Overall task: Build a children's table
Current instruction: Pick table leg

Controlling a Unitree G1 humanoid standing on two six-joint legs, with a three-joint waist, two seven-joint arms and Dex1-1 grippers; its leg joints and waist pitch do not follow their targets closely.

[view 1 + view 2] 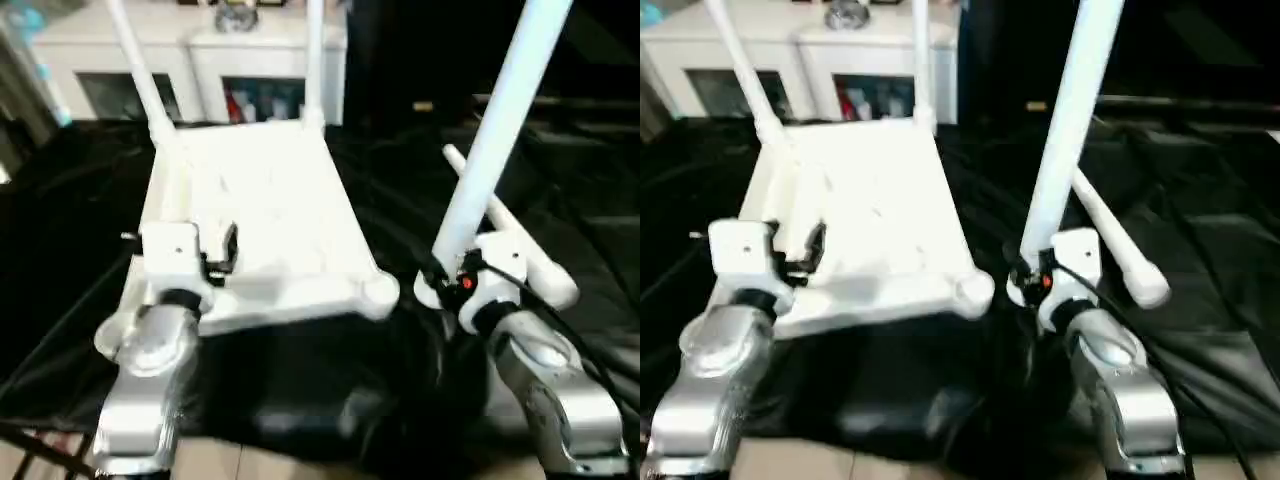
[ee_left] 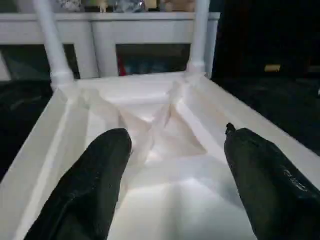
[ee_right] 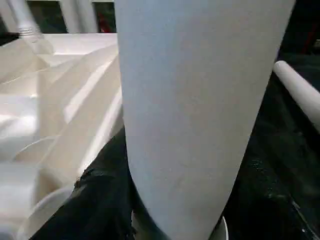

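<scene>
The children's table top [image 1: 270, 210] lies upside down on black cloth, ribbed X-braced underside [image 2: 160, 125] facing up. Two white legs [image 1: 135, 70] [image 1: 314, 60] stand in its far corner sockets. The near-right socket [image 1: 380, 290] holds nothing. My left gripper [image 2: 180, 165] hangs open over the near-left part of the underside, its black fingers [image 2: 95, 185] spread wide. My right gripper [image 1: 450, 275] is shut on a third leg [image 1: 500, 130], which rises steeply just right of the near-right corner. A fourth leg [image 1: 1110, 235] lies on the cloth behind that gripper.
White cabinets [image 1: 200, 60] with items on their shelves stand behind the table top. Black cloth [image 1: 300, 380] covers the work surface and drops off at the near edge, where light floor [image 1: 250, 465] shows. Dark furniture [image 1: 560, 110] sits at the far right.
</scene>
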